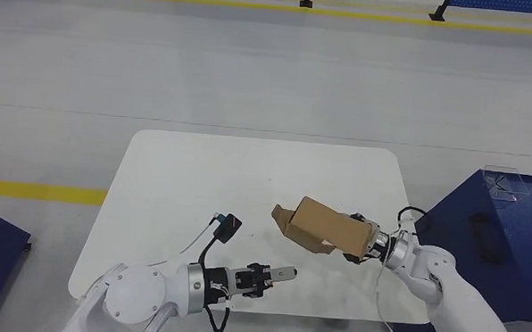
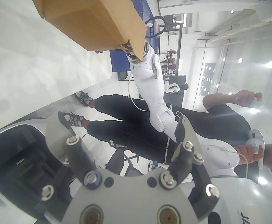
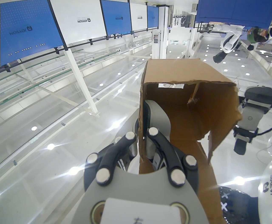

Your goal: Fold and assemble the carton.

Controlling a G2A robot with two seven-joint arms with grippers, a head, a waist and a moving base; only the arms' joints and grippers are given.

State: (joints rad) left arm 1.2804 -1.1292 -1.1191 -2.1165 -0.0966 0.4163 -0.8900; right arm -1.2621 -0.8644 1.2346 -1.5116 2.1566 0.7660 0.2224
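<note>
The carton [image 1: 327, 229], partway through assembly, is held clear of the desk [image 1: 248, 170] above its near right quarter. The brown corrugated body is already squared into a rectangular sleeve and hangs tilted, its long axis running roughly along the desk's near edge. The right jaws are clamped across one side wall at the end facing the desk's right edge, one finger inside the wall and one outside. Gripping a single panel there leaves the opposite end and the remaining flaps free to be worked. Lifting the carton off the desk presumably gives the other arm room to come at it. The gripped end is open, with ragged, torn-looking edges. The right wrist view looks into the bare interior, where a small inner tab [image 3: 192, 99] stands out from one wall and a gap at the far end lets the bright background show through. The end toward the desk's middle carries short flaps [image 1: 283, 220] turned partly inward and not yet closed flat. The left jaws stand apart and hold nothing. They are held high over the desk's near edge, about its middle, pointing toward the carton with a clear gap between; this looks like a waiting position from which the loose flaps could be pressed. A blue cabinet [image 1: 482, 238] stands just beyond the desk's right edge.
</note>
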